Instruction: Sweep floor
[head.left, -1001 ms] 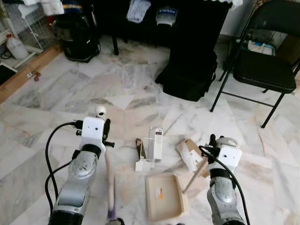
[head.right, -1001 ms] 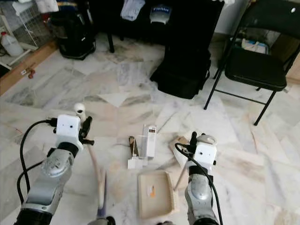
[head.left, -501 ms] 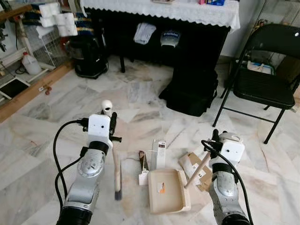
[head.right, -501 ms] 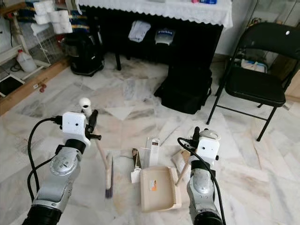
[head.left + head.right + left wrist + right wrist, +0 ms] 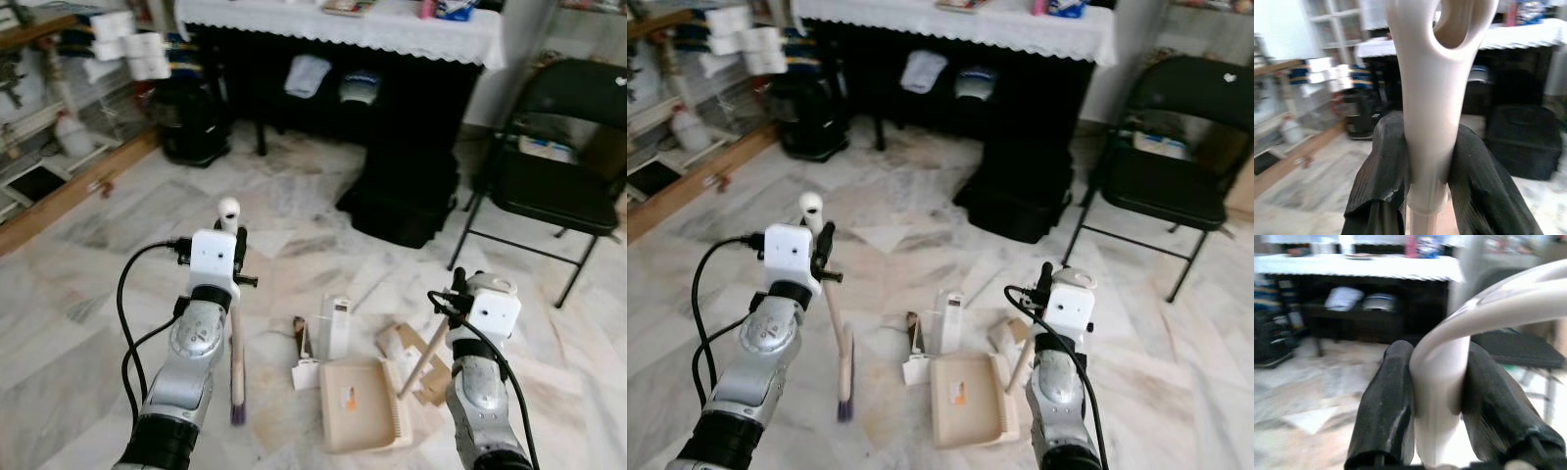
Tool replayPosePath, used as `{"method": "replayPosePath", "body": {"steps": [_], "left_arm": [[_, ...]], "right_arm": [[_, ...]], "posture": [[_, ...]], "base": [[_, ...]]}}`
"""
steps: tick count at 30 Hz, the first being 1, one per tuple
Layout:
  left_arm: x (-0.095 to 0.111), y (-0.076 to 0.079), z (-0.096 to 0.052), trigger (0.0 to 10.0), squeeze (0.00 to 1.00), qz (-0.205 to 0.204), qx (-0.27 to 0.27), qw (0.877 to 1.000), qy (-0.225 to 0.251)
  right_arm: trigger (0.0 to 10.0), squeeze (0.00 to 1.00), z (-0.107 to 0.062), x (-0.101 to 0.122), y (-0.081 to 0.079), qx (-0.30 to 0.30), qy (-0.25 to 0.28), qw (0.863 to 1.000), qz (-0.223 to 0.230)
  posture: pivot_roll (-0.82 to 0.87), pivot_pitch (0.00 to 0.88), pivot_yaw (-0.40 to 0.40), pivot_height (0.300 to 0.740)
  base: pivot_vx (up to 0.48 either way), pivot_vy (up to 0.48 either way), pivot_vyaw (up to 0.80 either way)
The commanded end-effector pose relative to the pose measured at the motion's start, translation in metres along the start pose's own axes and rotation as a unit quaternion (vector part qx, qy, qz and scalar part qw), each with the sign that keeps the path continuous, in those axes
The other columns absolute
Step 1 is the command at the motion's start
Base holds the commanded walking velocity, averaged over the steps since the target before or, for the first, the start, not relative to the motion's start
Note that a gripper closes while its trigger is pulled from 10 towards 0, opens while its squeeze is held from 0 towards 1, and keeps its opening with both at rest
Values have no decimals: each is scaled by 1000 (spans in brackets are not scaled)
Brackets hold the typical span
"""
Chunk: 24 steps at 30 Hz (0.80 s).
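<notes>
The left gripper [image 5: 1425, 171] is clamped on the broom [image 5: 233, 333], whose shaft runs down to bristles left of the dustpan [image 5: 364, 401]. The right gripper [image 5: 1437, 391] grips the dustpan's handle. Litter [image 5: 328, 333] lies just beyond the dustpan.
</notes>
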<state>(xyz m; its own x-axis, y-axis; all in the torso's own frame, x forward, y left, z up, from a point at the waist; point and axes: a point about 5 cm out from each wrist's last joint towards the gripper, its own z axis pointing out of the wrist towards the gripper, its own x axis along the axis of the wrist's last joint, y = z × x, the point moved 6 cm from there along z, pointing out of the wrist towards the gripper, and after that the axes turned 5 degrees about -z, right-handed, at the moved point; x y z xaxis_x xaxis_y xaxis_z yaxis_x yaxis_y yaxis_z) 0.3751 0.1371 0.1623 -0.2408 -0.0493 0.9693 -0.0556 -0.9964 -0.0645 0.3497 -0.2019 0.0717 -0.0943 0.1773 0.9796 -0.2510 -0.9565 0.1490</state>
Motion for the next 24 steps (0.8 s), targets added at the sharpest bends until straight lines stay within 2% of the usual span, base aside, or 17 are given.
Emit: {"method": "replayPosePath", "body": {"steps": [1, 13, 24], "left_arm": [[11, -5, 3, 10000, 0, 9, 8, 1000, 22], [24, -16, 12, 10000, 0, 14, 32, 998, 46], [21, -22, 10, 10000, 0, 21, 49, 998, 40]], "right_arm": [[10000, 0, 6, 19, -5, 4, 34, 999, 5], [10000, 0, 21, 64, 0, -2, 102, 995, -3], [10000, 0, 27, 74, 6, -4, 108, 994, -9]], "posture": [[44, 0, 2, 740], [35, 0, 4, 740], [35, 0, -2, 740]], "base": [[0, 0, 800], [0, 0, 796], [0, 0, 800]]}}
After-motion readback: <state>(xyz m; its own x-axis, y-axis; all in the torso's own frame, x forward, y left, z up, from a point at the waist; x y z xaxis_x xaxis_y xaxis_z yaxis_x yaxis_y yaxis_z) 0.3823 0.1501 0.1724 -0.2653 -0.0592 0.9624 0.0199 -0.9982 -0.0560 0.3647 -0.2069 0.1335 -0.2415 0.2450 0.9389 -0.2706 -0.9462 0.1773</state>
